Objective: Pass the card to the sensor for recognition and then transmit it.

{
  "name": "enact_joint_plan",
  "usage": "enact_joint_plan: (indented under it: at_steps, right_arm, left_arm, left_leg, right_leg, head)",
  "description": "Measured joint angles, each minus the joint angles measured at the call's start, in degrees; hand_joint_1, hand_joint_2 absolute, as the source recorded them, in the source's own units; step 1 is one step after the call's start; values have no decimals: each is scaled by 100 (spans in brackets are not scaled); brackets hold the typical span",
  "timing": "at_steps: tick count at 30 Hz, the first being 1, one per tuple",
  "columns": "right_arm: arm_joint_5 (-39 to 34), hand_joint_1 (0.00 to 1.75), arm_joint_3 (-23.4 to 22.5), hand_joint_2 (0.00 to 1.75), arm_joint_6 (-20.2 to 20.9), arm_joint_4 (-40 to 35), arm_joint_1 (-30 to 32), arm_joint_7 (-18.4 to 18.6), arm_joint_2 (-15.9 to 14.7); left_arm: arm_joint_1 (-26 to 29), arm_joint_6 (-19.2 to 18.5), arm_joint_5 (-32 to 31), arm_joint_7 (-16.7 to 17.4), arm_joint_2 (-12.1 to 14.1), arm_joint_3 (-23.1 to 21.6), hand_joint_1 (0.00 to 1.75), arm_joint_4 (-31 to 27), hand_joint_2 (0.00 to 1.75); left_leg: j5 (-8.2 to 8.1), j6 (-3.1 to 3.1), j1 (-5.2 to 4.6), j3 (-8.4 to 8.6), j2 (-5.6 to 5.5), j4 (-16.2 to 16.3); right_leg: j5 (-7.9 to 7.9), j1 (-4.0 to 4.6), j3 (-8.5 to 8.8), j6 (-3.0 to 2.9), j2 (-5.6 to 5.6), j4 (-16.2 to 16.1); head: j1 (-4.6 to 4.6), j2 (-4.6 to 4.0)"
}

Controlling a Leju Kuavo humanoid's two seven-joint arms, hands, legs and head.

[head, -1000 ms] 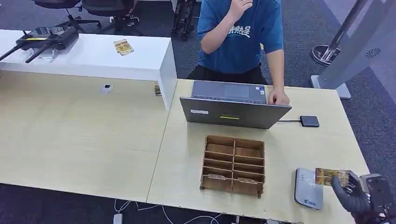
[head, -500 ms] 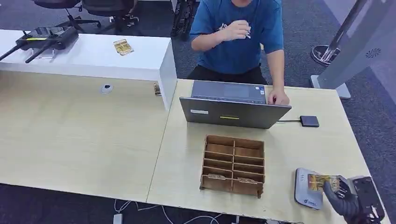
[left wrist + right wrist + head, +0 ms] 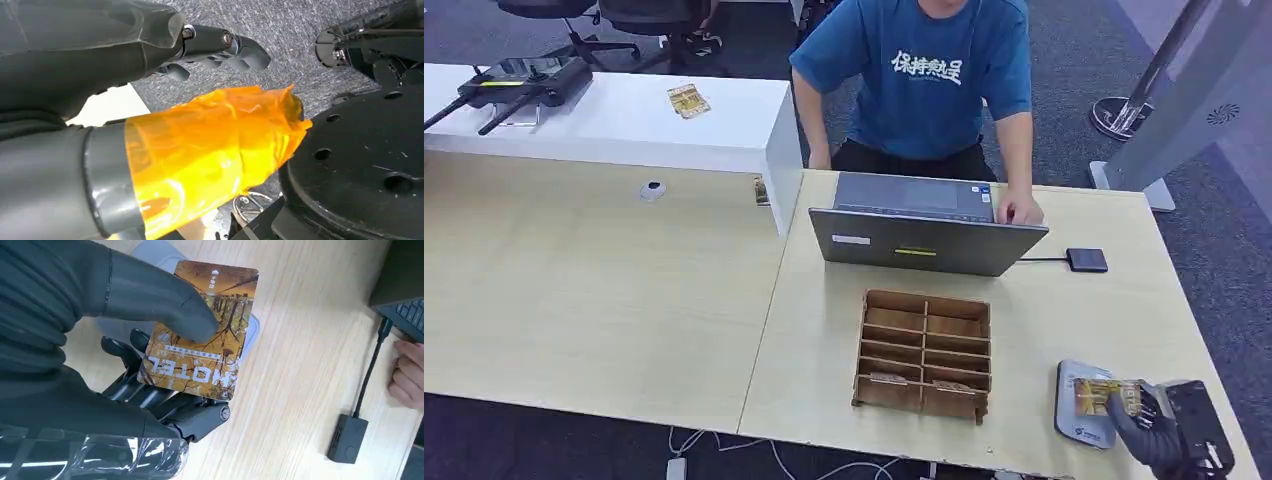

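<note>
A brown-gold hotel card (image 3: 1107,396) is pinched by my right hand (image 3: 1162,428) at the table's near right corner. It lies flat over the grey sensor pad (image 3: 1074,420), covering the pad's right part. In the right wrist view the thumb presses on the card (image 3: 202,330) from above and dark fingers support it from below, with the sensor (image 3: 150,250) showing behind it. Whether the card touches the pad I cannot tell. My left hand (image 3: 150,100) hangs above grey carpet with nothing in it, its thumb wrapped in orange film.
A wooden slotted organiser (image 3: 924,355) stands left of the sensor. Behind it sits an open laptop (image 3: 924,240) with a person (image 3: 924,80) in a blue shirt at it. A small black box (image 3: 1087,260) on a cable lies to the right. The table's front edge runs just below my hand.
My right hand has come down and to the left with the card, from the sensor's right edge to further over it. The person has lowered a raised hand.
</note>
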Motion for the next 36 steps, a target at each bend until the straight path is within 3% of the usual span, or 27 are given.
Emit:
enact_joint_plan:
  at_steps: [36]
  right_arm:
    - [367,175,332,175,-57,306,-288,306,-194]
  left_arm:
    - [1,-79,-229,17,92,140,0,0,0]
  left_leg:
    - [0,0,0,0,0,0]
  right_leg:
    - [0,0,2,0,0,1]
  head:
    - [0,0]
